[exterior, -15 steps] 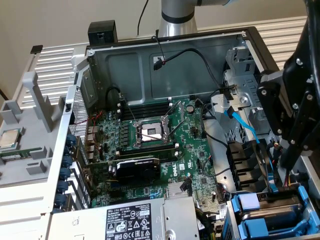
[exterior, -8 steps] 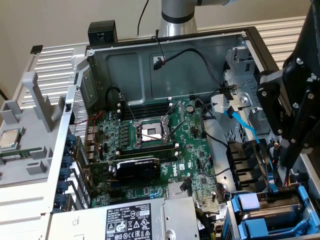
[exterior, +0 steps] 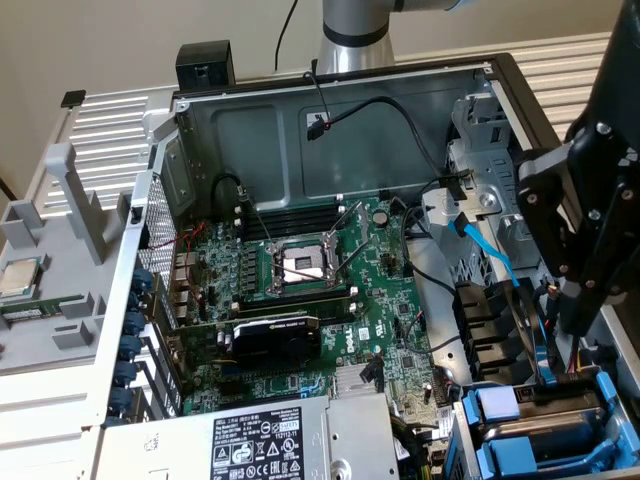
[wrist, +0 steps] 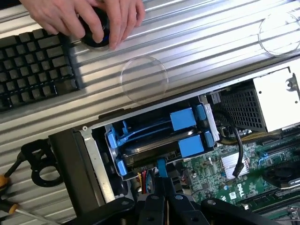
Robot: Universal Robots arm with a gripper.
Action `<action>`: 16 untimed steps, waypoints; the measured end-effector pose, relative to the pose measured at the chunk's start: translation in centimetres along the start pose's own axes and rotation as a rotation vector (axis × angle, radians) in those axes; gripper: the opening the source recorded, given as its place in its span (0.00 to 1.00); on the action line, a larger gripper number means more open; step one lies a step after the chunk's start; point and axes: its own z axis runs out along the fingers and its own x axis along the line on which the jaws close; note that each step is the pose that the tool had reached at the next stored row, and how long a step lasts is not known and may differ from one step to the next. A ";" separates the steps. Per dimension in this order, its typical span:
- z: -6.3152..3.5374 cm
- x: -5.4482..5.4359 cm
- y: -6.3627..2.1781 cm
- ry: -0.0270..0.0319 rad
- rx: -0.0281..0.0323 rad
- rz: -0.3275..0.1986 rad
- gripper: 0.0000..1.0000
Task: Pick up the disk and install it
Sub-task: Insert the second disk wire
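Observation:
In the wrist view, the drive bay at the corner of the open computer case holds two blue-fronted carriers (wrist: 187, 133). Between their blue frames lies a grey slab seen edge-on, apparently the disk (wrist: 150, 146), with its label hidden. My gripper (wrist: 161, 180) hangs just over the bay, fingers shut. Its tips meet at the blue cable's plug at the end of the drive, and I cannot tell whether they pinch it. In the exterior view, the black gripper body (exterior: 585, 230) stands over the same blue carriers (exterior: 545, 430) at the case's right corner.
A person's hand (wrist: 93, 18) rests on a black knob beside a keyboard (wrist: 33, 70) on the ribbed metal table. Inside the case are the motherboard (exterior: 310, 270), a graphics card (exterior: 275, 335), the grey power supply (exterior: 270, 445), and black and blue cables (exterior: 490, 250) near the bay.

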 end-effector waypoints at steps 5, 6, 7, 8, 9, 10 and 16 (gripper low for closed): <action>-0.02 0.0 -0.05 -0.0013 -0.0037 -0.088 0.11; -0.03 0.0 -0.07 -0.0015 -0.0046 -0.105 0.11; -0.03 0.0 -0.10 -0.0017 -0.0052 -0.118 0.11; -0.03 0.0 -0.17 -0.0019 -0.0056 -0.130 0.11; -0.02 -0.1 -0.23 -0.0020 -0.0061 -0.141 0.11; -0.02 -0.1 -0.35 -0.0021 -0.0064 -0.150 0.11; -0.01 -0.2 -0.76 -0.0024 -0.0074 -0.167 0.11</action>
